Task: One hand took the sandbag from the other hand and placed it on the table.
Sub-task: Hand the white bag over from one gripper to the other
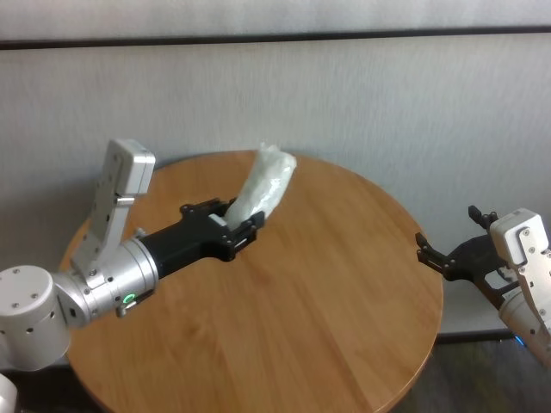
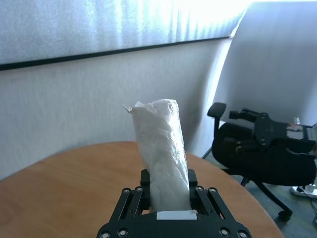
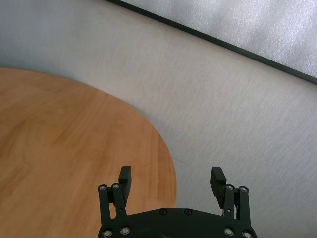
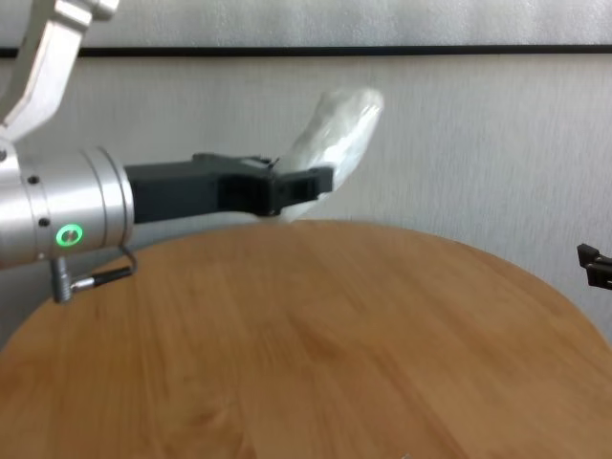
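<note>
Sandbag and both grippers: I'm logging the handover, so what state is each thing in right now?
Sandbag: clamped at its lower end, held above the table, sticking out tilted beyond the fingers.
Left gripper: shut on the sandbag, over the table.
Right gripper: open, empty, off the table's right edge.
Table: nothing resting on it.

There are two black two-fingered grippers: the left gripper (image 1: pixel 231 225), on the green-ringed wrist over the left of the table, and the right gripper (image 1: pixel 441 256), off the table's right edge. There is one white sandbag (image 1: pixel 263 182), one round wooden table (image 1: pixel 301 327), and one black office chair (image 2: pixel 262 148) beyond the table.
</note>
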Robot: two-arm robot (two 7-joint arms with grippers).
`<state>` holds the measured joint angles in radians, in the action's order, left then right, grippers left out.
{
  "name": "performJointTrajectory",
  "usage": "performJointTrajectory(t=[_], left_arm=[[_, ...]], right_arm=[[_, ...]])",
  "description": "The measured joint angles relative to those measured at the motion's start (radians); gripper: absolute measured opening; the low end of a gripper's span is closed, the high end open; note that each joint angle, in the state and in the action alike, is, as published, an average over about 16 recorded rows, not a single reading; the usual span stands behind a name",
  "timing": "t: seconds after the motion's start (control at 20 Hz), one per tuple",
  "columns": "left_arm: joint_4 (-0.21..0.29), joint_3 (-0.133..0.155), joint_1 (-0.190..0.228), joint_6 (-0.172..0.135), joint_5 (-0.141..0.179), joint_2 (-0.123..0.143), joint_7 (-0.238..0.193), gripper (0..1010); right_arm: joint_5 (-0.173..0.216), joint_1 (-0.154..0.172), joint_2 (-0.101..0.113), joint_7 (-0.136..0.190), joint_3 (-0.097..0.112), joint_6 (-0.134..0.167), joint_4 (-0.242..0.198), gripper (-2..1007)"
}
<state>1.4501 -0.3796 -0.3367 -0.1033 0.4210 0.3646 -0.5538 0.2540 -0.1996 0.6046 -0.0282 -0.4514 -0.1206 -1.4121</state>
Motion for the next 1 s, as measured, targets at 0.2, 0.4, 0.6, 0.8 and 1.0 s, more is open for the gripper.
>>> performJointTrajectory(t=[0.2,0.4,0.6,0.8,1.0], left_arm=[[0.005,-0.020,-0.018,0.020,0.020,-0.002,-0.036,442],[0.009,-0.043,-0.036,0.031,0.031,-0.003,-0.061,442],[0.010,-0.069,-0.054,0.036,0.033,-0.004,-0.077,442],[0.011,-0.093,-0.069,0.038,0.032,-0.004,-0.086,442],[0.013,-0.113,-0.080,0.040,0.031,-0.001,-0.088,442]], right_arm=[[0.000,0.000,0.000,0.000,0.000,0.000,0.000,1005],[0.000,0.000,0.000,0.000,0.000,0.000,0.000,1005],[0.000,0.000,0.000,0.000,0.000,0.000,0.000,1005],[0.000,0.000,0.000,0.000,0.000,0.000,0.000,1005],[0.000,0.000,0.000,0.000,0.000,0.000,0.000,1005]])
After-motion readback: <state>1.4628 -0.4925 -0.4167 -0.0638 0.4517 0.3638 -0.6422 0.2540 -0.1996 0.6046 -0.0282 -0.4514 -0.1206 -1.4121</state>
